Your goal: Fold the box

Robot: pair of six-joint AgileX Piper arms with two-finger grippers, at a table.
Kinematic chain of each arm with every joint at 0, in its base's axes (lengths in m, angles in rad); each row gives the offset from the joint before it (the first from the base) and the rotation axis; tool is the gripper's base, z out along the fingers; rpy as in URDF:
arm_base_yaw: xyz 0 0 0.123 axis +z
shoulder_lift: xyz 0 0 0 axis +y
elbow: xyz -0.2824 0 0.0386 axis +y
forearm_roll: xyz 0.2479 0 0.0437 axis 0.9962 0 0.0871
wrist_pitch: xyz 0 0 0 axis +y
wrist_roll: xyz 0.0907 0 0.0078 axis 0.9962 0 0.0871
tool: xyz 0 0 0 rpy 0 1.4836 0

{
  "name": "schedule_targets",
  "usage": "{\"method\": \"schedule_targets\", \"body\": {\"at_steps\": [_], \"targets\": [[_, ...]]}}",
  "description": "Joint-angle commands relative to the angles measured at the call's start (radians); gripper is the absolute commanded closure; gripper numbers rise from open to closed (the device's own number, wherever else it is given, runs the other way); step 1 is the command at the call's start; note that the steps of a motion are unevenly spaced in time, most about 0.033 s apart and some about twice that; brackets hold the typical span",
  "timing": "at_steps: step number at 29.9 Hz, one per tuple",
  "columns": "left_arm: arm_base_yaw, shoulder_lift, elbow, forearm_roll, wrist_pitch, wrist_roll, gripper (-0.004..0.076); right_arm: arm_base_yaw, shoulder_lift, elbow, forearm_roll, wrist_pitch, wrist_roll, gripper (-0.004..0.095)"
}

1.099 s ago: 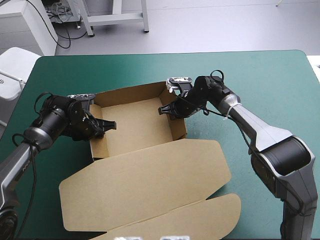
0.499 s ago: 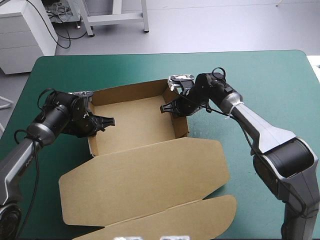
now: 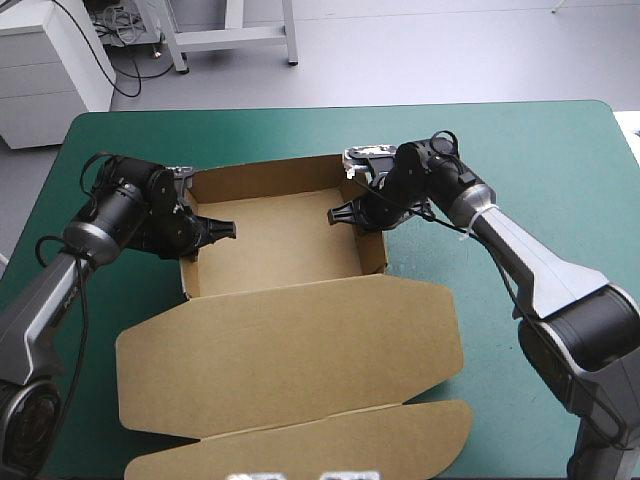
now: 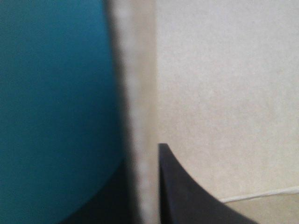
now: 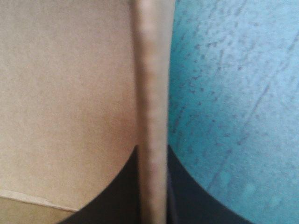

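The brown box (image 3: pixel 280 240) stands as an open tray mid-table, walls raised, its lid (image 3: pixel 300 345) flat on the teal-green cover toward the near edge. My left gripper (image 3: pixel 205 232) is shut on the tray's left wall (image 3: pixel 185 272). In the left wrist view that wall's edge (image 4: pixel 140 93) runs up between the black fingers (image 4: pixel 182 196), gripper (image 4: pixel 145 156). My right gripper (image 3: pixel 350 213) is shut on the right wall (image 3: pixel 374 250). The right wrist view shows the board edge (image 5: pixel 150 84) pinched in the gripper (image 5: pixel 152 151), with the tray's inside on one side and the cover on the other.
The lid's rounded tuck flap (image 3: pixel 330 445) lies flat at the table's near edge. Teal-green cover (image 3: pixel 540 160) stretches right of the box and along the far edge. The left arm (image 3: pixel 60 280) sits close to the table's left edge.
Both grippers, holding the side walls, have shifted a little toward the far right, and the tray and lid moved with them. The right wall now stands further right.
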Motion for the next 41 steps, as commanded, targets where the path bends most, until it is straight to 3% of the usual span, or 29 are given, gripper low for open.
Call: {"method": "schedule_targets", "body": {"at_steps": [1,11,15,21,30,41], "targets": [[-0.003,0.011,-0.111,0.003,0.077,0.057,0.0734,-0.003,-0.096,-0.037,-0.024,0.038,-0.028,0.0927],[-0.006,0.039,-0.183,-0.055,0.077,0.071,0.0734,-0.003,-0.097,-0.037,-0.043,0.133,-0.005,0.0927],[-0.036,0.043,-0.183,-0.050,0.077,0.075,0.0734,-0.005,-0.099,-0.037,-0.108,0.158,0.031,0.0927],[-0.108,0.087,-0.186,-0.042,0.077,0.091,0.0734,-0.053,-0.115,-0.037,-0.058,0.160,0.051,0.0927],[-0.147,0.174,-0.188,-0.063,0.077,0.089,0.0734,-0.083,-0.138,0.004,-0.109,0.160,0.044,0.0926],[-0.149,0.225,-0.188,-0.139,0.056,0.093,0.0734,-0.149,-0.136,0.110,-0.087,0.160,0.033,0.0927]]}}
